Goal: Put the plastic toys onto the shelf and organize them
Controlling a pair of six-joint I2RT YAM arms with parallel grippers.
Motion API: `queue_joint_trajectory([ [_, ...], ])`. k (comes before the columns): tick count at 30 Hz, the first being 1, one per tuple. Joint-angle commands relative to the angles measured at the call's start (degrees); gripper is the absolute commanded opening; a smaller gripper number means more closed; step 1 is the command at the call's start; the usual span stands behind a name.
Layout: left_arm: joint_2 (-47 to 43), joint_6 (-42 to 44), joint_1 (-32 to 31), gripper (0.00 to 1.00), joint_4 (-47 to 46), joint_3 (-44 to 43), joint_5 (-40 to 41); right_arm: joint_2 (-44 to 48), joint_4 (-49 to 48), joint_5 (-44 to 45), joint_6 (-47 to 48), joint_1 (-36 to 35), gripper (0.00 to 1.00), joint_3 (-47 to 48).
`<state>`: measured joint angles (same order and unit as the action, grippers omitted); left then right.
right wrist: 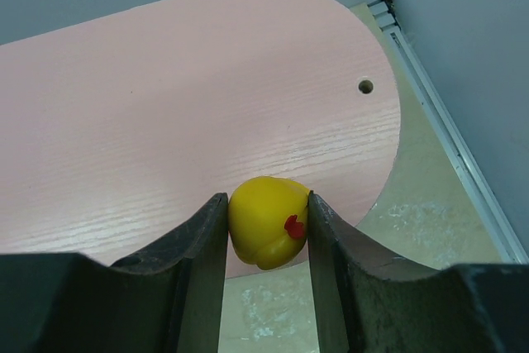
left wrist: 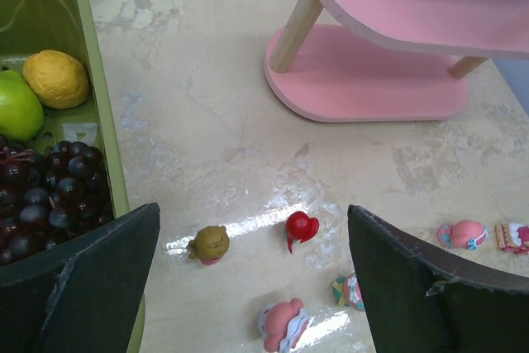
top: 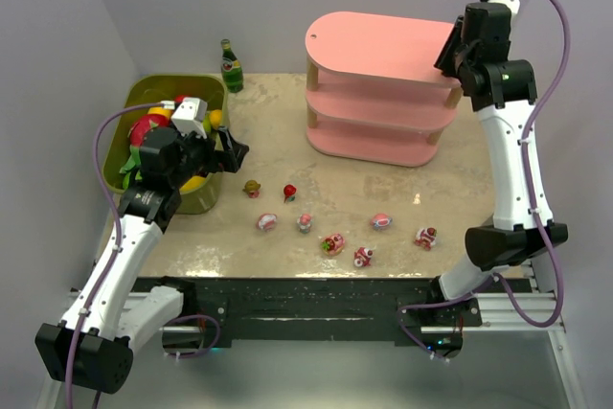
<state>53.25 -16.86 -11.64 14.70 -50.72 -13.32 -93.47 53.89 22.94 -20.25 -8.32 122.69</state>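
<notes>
**Top view.**
- Shelf [top: 383, 93]: pink, three tiers, at the back of the surface [top: 278, 131], right of centre. No toy is visible on any board.
- Plastic toys [top: 333, 243]: eight counted, scattered loose on the surface in front of the shelf and apart from it.
- Green bin [top: 177, 80] of fruit at left, with a bottle [top: 231, 65] behind it.
- My left arm is beside the bin. My right arm is raised at the shelf's right end.

**Left wrist view.**
- My left jaws: spread wide above the surface, nothing between them.
- Below them: brown-haired toy [left wrist: 208, 245] and red toy [left wrist: 301, 228], near each other, with pink ones further on.
- In the bin: grapes [left wrist: 50, 188], lemon [left wrist: 55, 78], apple [left wrist: 16, 105].

**Right wrist view.**
- My right jaws: clenched on the yellow toy [right wrist: 266, 221], above the rounded end of the top board. I cannot tell whether the toy touches the board.

**Status, by my estimate:** early. None shelved, one in delivery, eight left to fetch and arrange.
</notes>
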Motion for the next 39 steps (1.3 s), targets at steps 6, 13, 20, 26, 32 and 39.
queue_joint_trajectory([
  [6, 0.0, 0.3, 0.6, 0.99, -0.7, 0.1, -0.2, -1.1, -3.8, -1.3, -1.4, 1.1, 0.24, -1.0],
  [13, 0.0, 0.3, 0.7, 0.99, -0.6, 0.0, -0.1, -2.4, -5.1, -1.7, -1.3, 1.4, 0.38, -0.7],
  [20, 0.1, 0.3, 0.7, 0.99, -0.5, 0.1, -0.1, -2.8, -5.3, -1.5, -1.1, 1.4, 0.56, -0.6],
  [26, 0.2, 0.3, 0.7, 1.0, -0.5, 0.0, -0.1, -2.5, -5.7, -1.2, -0.3, 1.4, 0.63, -0.5],
  [32, 0.4, 0.3, 0.7, 1.0, -0.4, -0.1, -0.1, -2.3, -6.0, -1.2, 0.5, 1.4, 0.66, -0.6],
  [39, 0.3, 0.2, 0.7, 1.0, -0.4, 0.0, -0.1, -1.2, -7.0, -1.7, 1.5, 1.4, 0.75, -0.8],
])
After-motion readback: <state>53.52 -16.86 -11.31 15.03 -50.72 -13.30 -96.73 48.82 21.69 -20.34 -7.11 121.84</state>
